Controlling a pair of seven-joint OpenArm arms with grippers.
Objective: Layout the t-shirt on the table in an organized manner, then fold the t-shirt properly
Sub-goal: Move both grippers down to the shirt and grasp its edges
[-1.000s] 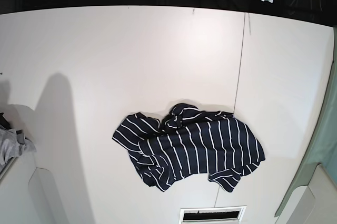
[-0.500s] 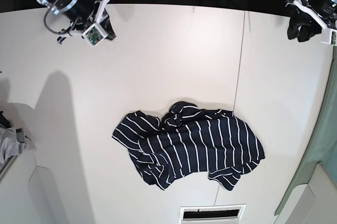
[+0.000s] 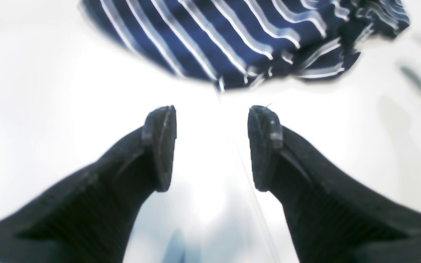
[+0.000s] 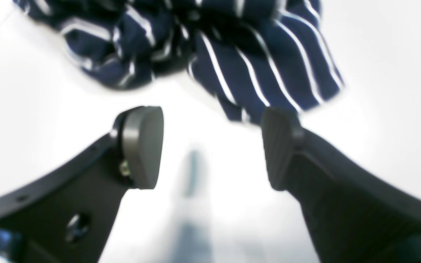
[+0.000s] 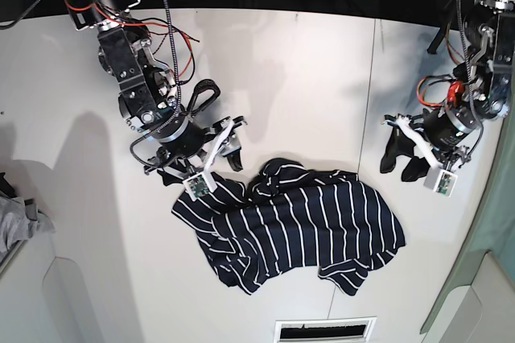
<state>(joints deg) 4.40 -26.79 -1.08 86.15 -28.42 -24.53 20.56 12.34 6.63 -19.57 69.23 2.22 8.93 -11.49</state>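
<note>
With the striped t-shirt [image 5: 290,226] lying crumpled on the white tabletop [image 5: 265,77], both grippers, left [image 3: 212,146] and right [image 4: 212,146], hover beside it with fingers spread and empty, so laying out is only starting; next, pinch two edges and spread.

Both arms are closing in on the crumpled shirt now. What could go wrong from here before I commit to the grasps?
The t-shirt lies bunched, so the open right gripper, aimed at the folded lump, may pinch several layers at once and drag it tighter. The open left gripper hovers over bare table short of the hem; closing there would likely miss the cloth. Both wrist views are blurred, so edge alignment is hard to judge.
</note>
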